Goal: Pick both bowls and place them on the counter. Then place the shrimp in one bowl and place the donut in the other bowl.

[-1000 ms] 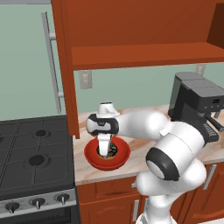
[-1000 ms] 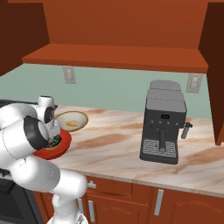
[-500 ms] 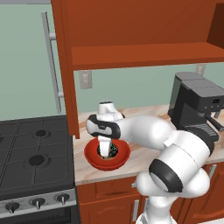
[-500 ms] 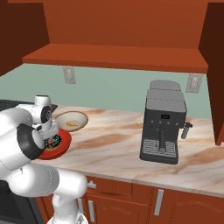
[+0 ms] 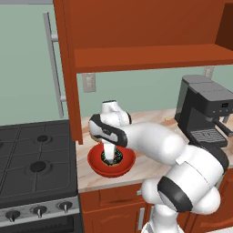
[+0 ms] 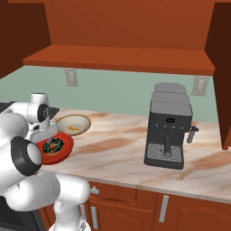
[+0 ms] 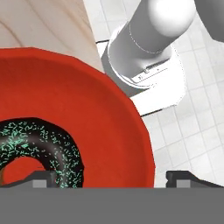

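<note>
The glossy red bowl [image 5: 125, 163] [image 6: 63, 154] [image 7: 87, 109] stands on the marbled counter [image 6: 117, 149] near its left end. The donut [image 5: 113, 157] [image 6: 55, 145] [image 7: 48, 144] with dark icing and sprinkles lies flat inside it. My gripper [image 5: 109, 154] [image 6: 45, 136] [image 7: 111, 179] hangs just over the bowl, open, its fingertips [image 7: 41, 177] wide apart on either side of the donut's edge and holding nothing. Behind the red bowl sits the cream-beige bowl [image 6: 74, 122], with the small orange shrimp [image 6: 76, 128] in it.
A black stove top [image 5: 32, 159] adjoins the counter on the left. A dark coffee machine [image 5: 205, 109] [image 6: 169, 126] stands on the counter to the right. A wooden shelf [image 5: 150, 57] and cabinets overhang the work area.
The jaws have spread a little wider over the donut, which stays in the red bowl. My arm's elbow has swung to the right while the hand stays above the bowl.
</note>
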